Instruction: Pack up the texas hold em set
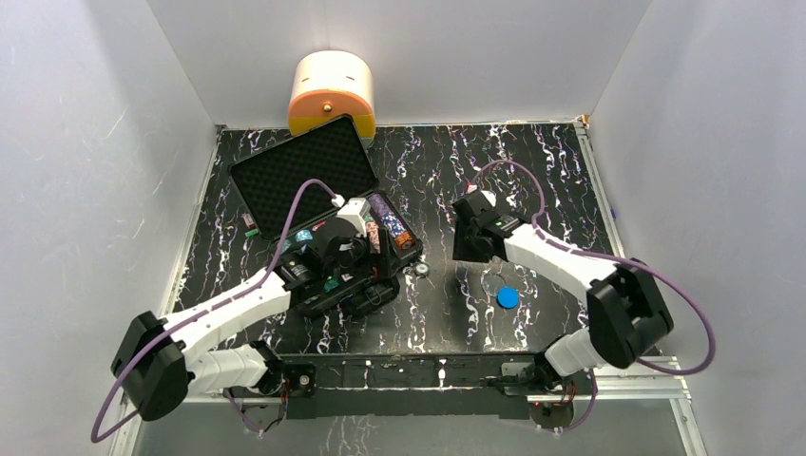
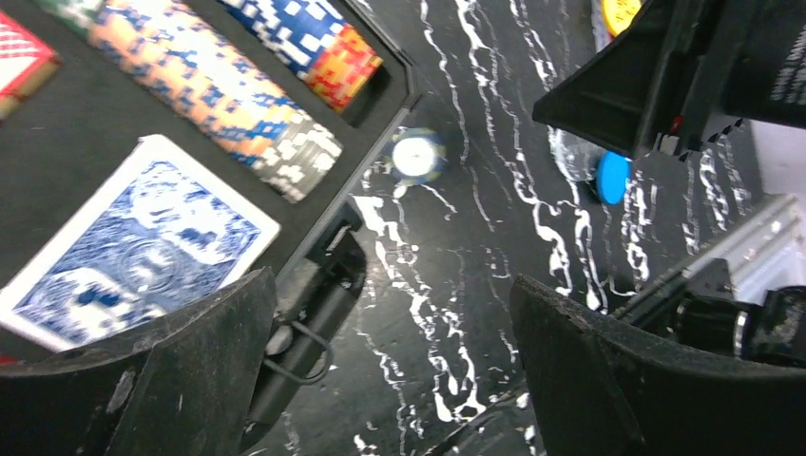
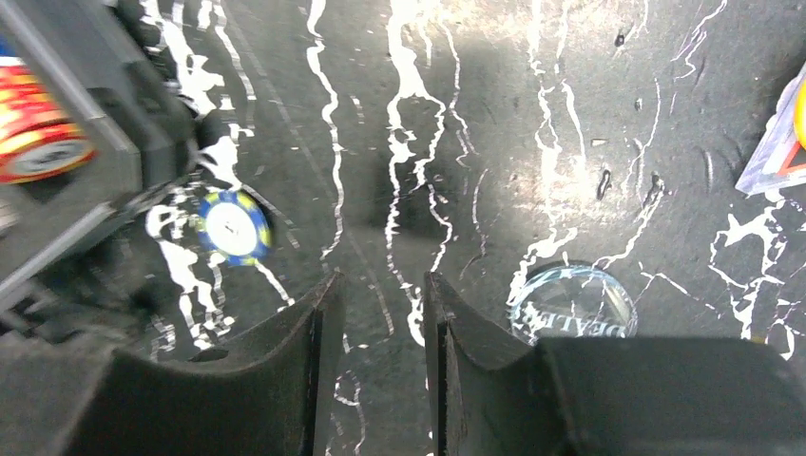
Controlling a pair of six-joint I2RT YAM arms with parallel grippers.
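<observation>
The right gripper (image 3: 375, 366) hung low over the black, white-veined counter (image 1: 551, 180), just off the right-hand wall of the black hard briefcase (image 1: 304, 171). Its jaws stood a narrow gap apart with nothing between them. The left gripper (image 2: 390, 380) hovered over the briefcase's near right corner, spread wide and also empty.

The briefcase lay open with its foam-lined lid tipped back. Inside were the rows of multicoloured poker chips (image 2: 219, 90) and the blue-backed card deck (image 2: 143, 247). Several pieces lay outside it. A loose blue-and-yellow chip with a white centre (image 3: 233, 226) sat just beside the briefcase's right wall. A clear round dealer button (image 3: 570, 302) was further out from that wall, and a flat blue disc (image 1: 508, 297) lay beyond it. A yellow disc (image 2: 623, 11) showed only partly, behind the right gripper.

The step in hand appeared to be gathering these strays into the briefcase. The right gripper sat between the chip and the dealer button, over neither.

The next move would call for shifting over one piece and opening wider than its rim. The gripper would then need to come down until its fingertips bracketed the edge. A thin disc flat on the counter leaves little to pinch, so the approach would need to be square and low. The piece would then have to be lifted over the briefcase wall, well clear of the left gripper nearby.
</observation>
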